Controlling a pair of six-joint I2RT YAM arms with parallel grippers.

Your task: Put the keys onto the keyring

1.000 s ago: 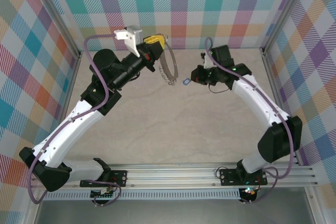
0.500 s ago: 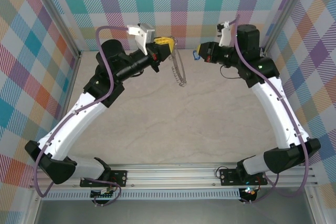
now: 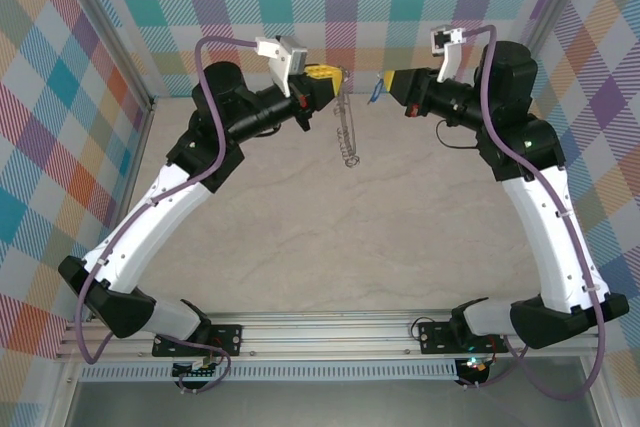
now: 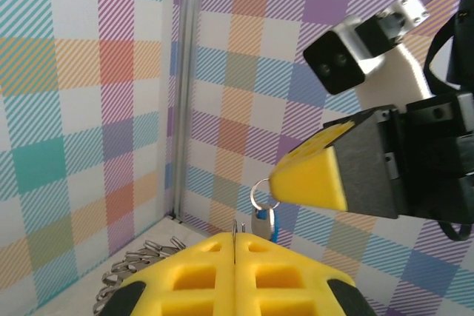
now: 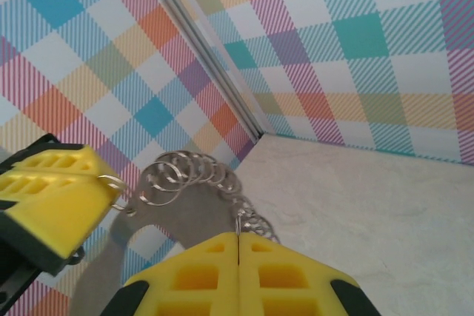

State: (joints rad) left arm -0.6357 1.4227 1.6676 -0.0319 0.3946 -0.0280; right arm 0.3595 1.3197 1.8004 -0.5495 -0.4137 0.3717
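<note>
Top external: shows the left tool near twelve o'clock, clamped shut on the keyring, hoop edge-on and hanging toward six o'clock from the yellow tips. Puts the right tool at one o'clock, pinched closed on the key, blue head poking toward nine o'clock, just beside the hoop's top. Left wrist: catches that blue head at twelve o'clock of the closed yellow fingers, under the right tool's tip. Right wrist: finds small loops fanned along the rim at ten o'clock.
</note>
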